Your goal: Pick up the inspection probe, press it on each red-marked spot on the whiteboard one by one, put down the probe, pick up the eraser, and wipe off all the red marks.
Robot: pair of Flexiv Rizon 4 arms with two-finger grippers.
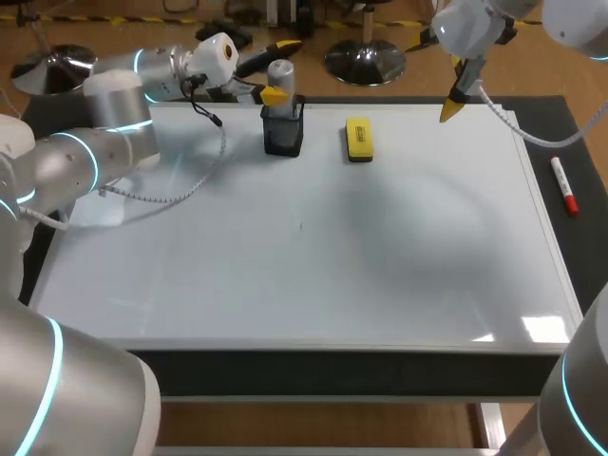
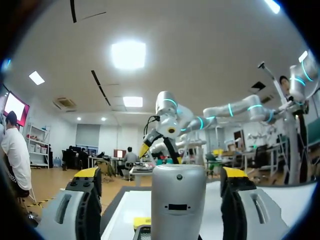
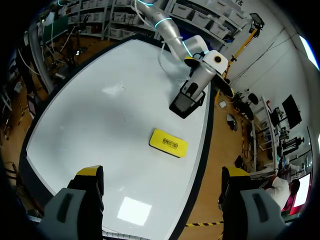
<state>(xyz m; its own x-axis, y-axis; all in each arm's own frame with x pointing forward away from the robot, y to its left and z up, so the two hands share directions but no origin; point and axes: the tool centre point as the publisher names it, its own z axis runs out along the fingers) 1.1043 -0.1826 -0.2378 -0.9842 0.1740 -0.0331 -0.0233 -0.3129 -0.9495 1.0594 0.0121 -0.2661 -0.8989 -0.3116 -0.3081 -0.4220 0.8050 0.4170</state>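
Around the top of the holder (image 1: 283, 138), the left gripper (image 2: 161, 174) has its fingers spread either side of the probe (image 2: 178, 200), clear of it. The probe stands upright in the holder, at the far edge of the whiteboard (image 1: 304, 256). Just right of the holder lies the eraser (image 1: 359, 139). Farther right, the right gripper (image 3: 162, 172) hangs spread wide, holding nothing. Well right of the holder lies a marker (image 1: 564, 185).

Left gripper (image 2: 161, 172) spread open at the whiteboard's (image 1: 380, 275) far edge; right gripper (image 3: 162, 171), fingers wide apart, raised near its far right corner.
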